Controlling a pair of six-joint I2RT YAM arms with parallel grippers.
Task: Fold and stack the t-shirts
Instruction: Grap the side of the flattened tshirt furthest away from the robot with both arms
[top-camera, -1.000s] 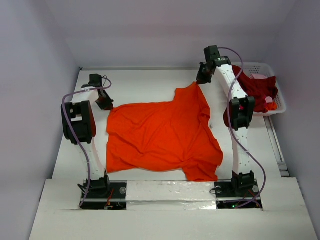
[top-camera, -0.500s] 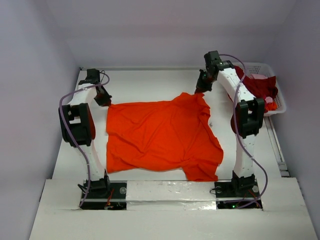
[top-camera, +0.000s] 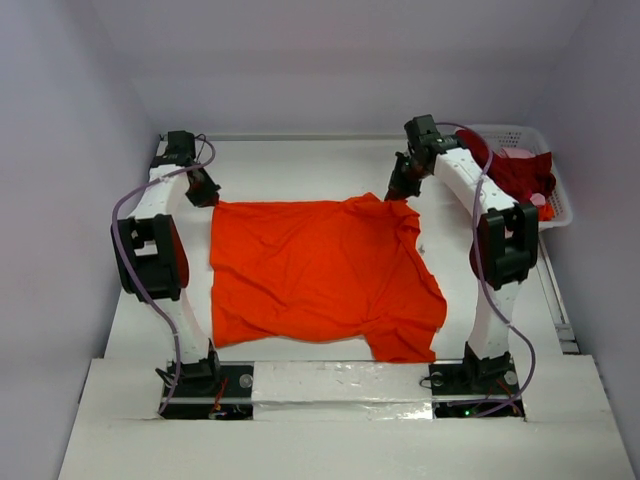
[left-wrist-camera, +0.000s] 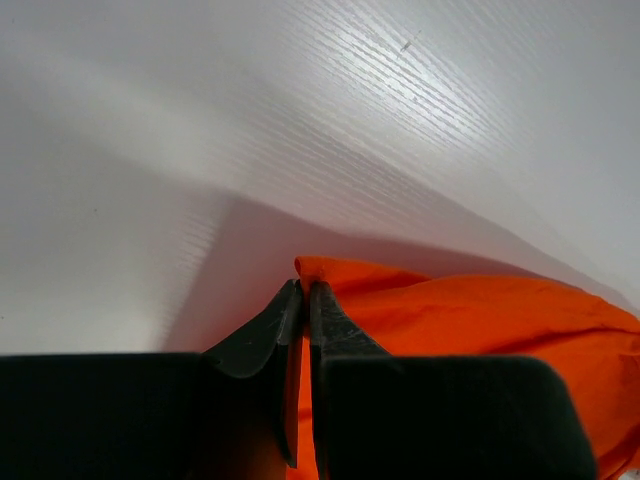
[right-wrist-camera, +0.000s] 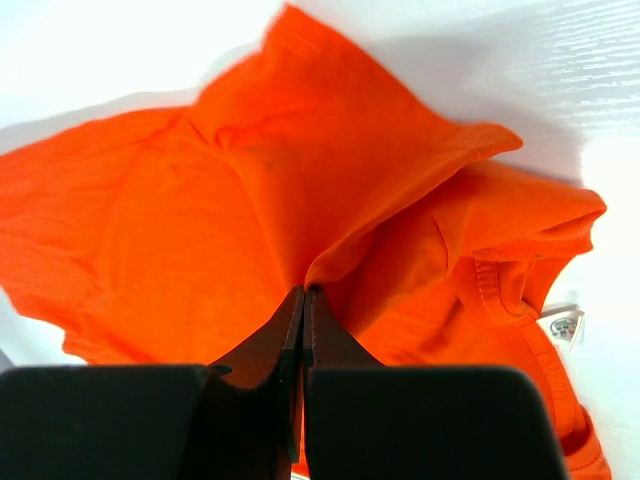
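**Orange shirt pulled flat, no fold made yet**

The task is at an early stage. The orange shirt lies spread on the table between the two arms, and its far edge is stretched between the grippers. The left gripper is closed tight on the far left corner of the cloth. The right gripper is closed just as tight on a pinch of cloth at the far right, near the collar. The near right part of the shirt is rumpled and partly doubled over. No fold is visible and nothing is stacked. The dark red shirt sits bunched in the basket at the far right, with a bit of pink cloth behind it, so it has yet to be laid out and folded.

A second ago the right gripper held its corner up in a raised peak. That corner is now down at table level, the left gripper has gone a little farther back, and the far edge runs straighter.
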